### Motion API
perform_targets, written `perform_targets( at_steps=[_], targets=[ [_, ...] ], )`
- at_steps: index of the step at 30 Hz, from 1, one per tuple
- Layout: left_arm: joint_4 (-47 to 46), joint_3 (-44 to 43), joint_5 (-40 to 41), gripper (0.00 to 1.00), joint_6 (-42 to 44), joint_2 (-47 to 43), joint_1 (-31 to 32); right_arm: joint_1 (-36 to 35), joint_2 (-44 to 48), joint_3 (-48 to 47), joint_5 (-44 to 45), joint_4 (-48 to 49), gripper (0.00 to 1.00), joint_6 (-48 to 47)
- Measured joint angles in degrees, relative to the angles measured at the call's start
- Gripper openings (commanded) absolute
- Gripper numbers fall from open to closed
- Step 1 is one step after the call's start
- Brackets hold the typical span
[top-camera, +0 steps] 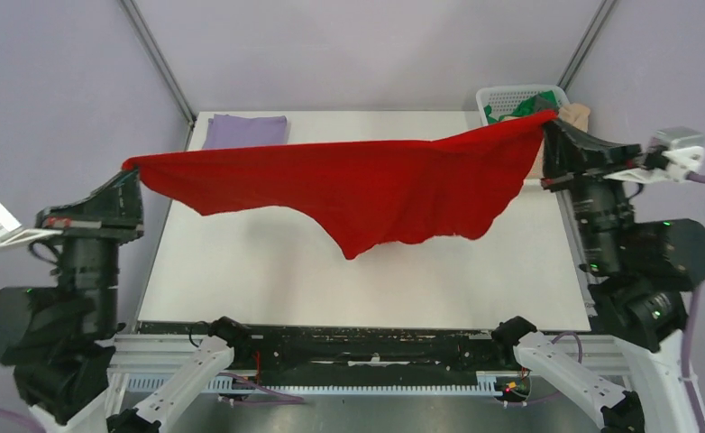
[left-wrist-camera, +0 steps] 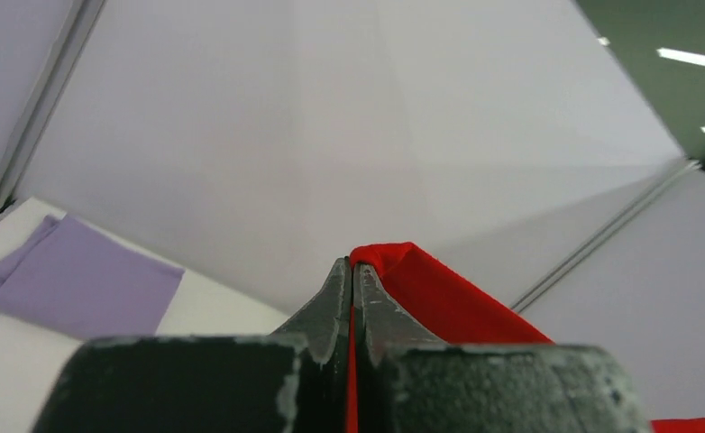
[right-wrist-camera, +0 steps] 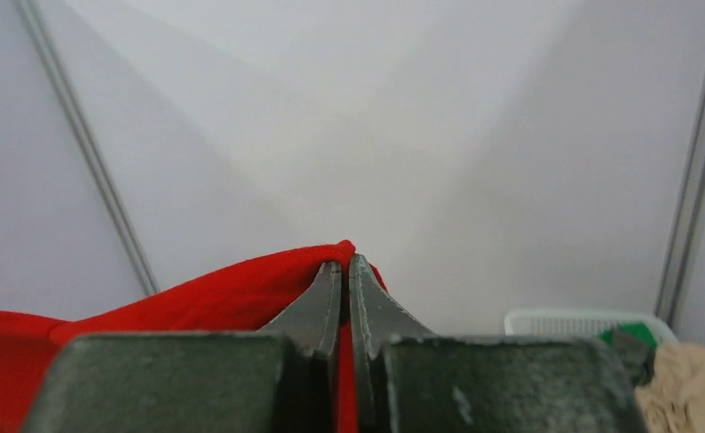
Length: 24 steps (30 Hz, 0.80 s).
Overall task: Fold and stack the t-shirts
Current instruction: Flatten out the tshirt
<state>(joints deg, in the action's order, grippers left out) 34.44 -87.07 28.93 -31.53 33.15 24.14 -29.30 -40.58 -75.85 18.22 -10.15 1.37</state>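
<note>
A bright red t-shirt (top-camera: 358, 189) hangs stretched in the air above the white table, held at both ends. My left gripper (top-camera: 131, 170) is shut on its left end, seen as red cloth (left-wrist-camera: 439, 298) pinched between the jaws (left-wrist-camera: 352, 271). My right gripper (top-camera: 547, 122) is shut on its right end, with red cloth (right-wrist-camera: 214, 293) between the jaws (right-wrist-camera: 345, 266). A folded pale lavender t-shirt (top-camera: 245, 131) lies flat at the table's back left, also in the left wrist view (left-wrist-camera: 78, 284). Green (top-camera: 516, 108) and beige (top-camera: 576, 113) shirts lie in the basket.
A white mesh basket (top-camera: 498, 93) stands at the table's back right corner, also in the right wrist view (right-wrist-camera: 565, 322) with beige cloth (right-wrist-camera: 687, 383) beside it. Metal frame poles (top-camera: 160, 59) run up at the back corners. The table (top-camera: 268, 271) lies below the hanging shirt.
</note>
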Motion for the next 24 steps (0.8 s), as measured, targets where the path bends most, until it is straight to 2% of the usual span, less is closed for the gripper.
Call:
perform_targets(
  at_steps=[7,13,19,24],
  targets=[
    [0.0,-8.6,-5.2,0.02,1.7,-0.8,-0.5,0.0,-1.0,-18.2,-10.3,-6.1,0.00,-2.1],
    [1.2,-10.0,-8.6,0.02,2.3,-0.3,-0.7,0.0,-2.5,-26.0,-12.8,-7.6,0.00,-4.6],
    [1.9,-9.7,-6.6,0.02,2.4,0.7,-0.6,-0.1,-6.8,-24.8,-7.3,-6.3,0.00,-8.5],
    [-1.5,-3.1,1.3,0.02,2.4,6.3,-0.3,-0.1,-11.6,-12.2,4.4,0.2,0.02,-12.9]
  ],
)
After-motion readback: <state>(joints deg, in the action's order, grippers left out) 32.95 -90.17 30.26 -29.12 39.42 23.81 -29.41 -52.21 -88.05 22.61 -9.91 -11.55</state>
